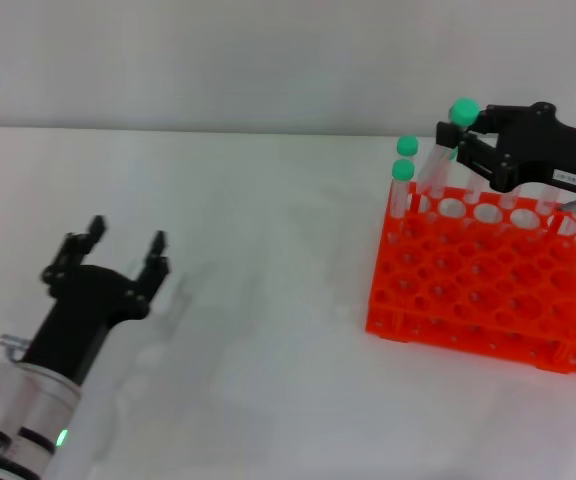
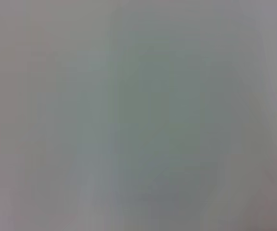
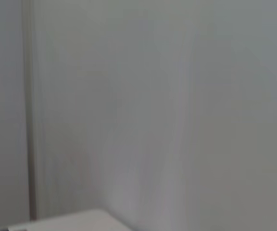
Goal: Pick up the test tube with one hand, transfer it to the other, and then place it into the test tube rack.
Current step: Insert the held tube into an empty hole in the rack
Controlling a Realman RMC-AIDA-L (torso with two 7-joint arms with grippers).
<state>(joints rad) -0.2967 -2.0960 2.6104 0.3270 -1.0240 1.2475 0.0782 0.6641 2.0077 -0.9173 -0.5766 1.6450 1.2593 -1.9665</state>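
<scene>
Right gripper (image 1: 460, 140) holds test tube (image 1: 442, 152), tilted, over test tube rack (image 1: 483, 275) back row.

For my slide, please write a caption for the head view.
Right gripper lowers a green-capped test tube into the orange rack beside two others; left gripper moves, open.

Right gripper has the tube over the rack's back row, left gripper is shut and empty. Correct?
Not quite. The head view shows the left gripper open, fingers spread, empty. The right gripper does hold the tube over the back row of the rack.
</scene>
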